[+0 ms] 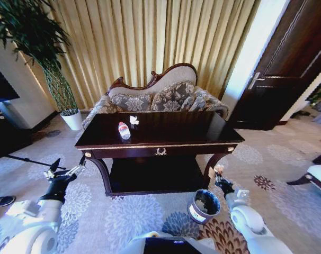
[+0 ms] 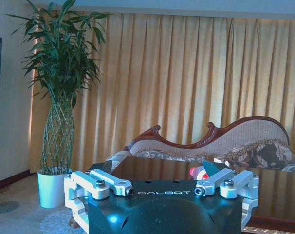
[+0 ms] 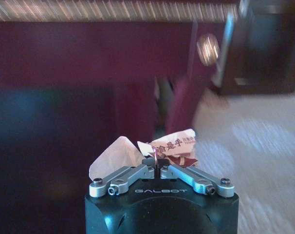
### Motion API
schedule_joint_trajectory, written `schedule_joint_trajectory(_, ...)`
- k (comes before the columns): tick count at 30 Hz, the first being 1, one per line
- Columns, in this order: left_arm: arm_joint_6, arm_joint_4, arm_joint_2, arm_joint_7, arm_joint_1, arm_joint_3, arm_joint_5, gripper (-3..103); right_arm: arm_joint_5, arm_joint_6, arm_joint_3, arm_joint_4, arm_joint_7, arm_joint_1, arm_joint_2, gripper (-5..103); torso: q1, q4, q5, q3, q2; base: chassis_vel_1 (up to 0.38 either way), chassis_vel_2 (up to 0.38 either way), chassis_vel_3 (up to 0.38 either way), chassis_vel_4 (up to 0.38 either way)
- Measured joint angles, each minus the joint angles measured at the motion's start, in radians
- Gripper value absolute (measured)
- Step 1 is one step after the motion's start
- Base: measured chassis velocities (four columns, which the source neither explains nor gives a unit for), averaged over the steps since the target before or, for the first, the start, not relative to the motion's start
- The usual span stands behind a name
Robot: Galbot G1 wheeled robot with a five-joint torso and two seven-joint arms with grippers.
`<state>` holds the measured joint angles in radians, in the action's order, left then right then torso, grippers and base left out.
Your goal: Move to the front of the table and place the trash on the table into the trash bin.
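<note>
Clamped in the right gripper [image 3: 157, 165] just beside the trash bin [image 1: 204, 206], a crumpled wrapper [image 3: 168, 148] awaits dropping, while a bottle [image 1: 124, 130] and paper scrap [image 1: 133, 120] remain on the table [image 1: 192, 131], the left gripper [image 1: 67, 170] held open.

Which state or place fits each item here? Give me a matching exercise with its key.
Things:
1. bottle
2. trash bin
3. right gripper
4. left gripper

Places or states:
A. on the carpet beside the table's front right leg
B. shut on a paper scrap
C. open, holding nothing
D. lying on the tabletop

Pairs: 1-D, 2-A, 3-B, 4-C
</note>
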<state>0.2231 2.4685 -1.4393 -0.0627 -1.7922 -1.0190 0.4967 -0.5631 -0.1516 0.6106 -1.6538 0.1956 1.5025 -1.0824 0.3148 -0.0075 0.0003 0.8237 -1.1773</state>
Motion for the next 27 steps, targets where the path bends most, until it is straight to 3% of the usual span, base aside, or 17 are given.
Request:
schedule_joint_trajectory(7, -0.004, 0.013, -0.01, 0.001, -0.011, -0.012, -0.002, 100, 0.104, -0.029, -0.041, 0.36, 0.02, -0.171, -0.051, 1, -0.001, 0.0, -0.0004, 0.0, -0.001, 0.0, 0.0, 0.0, 0.0)
schedule_joint_trajectory(12, -0.006, 0.019, -0.013, 0.001, -0.018, -0.028, 0.004, 100, 0.134, -0.025, -0.052, 0.491, 0.021, -0.223, -0.065, 1, 0.0, 0.0, -0.0001, 0.0, -0.001, 0.0, 0.0, 0.0, 0.0)
schedule_joint_trajectory(17, -0.01, 0.016, -0.017, 0.0, -0.02, -0.027, 0.003, 100, 0.155, -0.022, -0.063, 0.512, 0.019, -0.235, -0.083, -2, -0.001, 0.0001, -0.0005, 0.0, -0.001, 0.0, 0.0, 0.0, 0.0)
schedule_joint_trajectory(21, -0.01, 0.014, -0.018, 0.0, -0.015, -0.022, 0.001, 100, 0.169, -0.022, -0.068, 0.519, 0.015, -0.239, -0.095, 7, -0.001, 0.0001, -0.0004, 0.0, -0.001, 0.0, 0.0, 0.0, 0.0)
schedule_joint_trajectory(27, -0.01, 0.007, -0.01, 0.0, -0.004, -0.022, 0.0, 100, 0.172, -0.021, -0.07, 0.535, 0.008, -0.242, -0.1, 34, -0.001, 0.0, -0.0003, 0.0, -0.001, 0.0, 0.0, 0.0, 0.0)
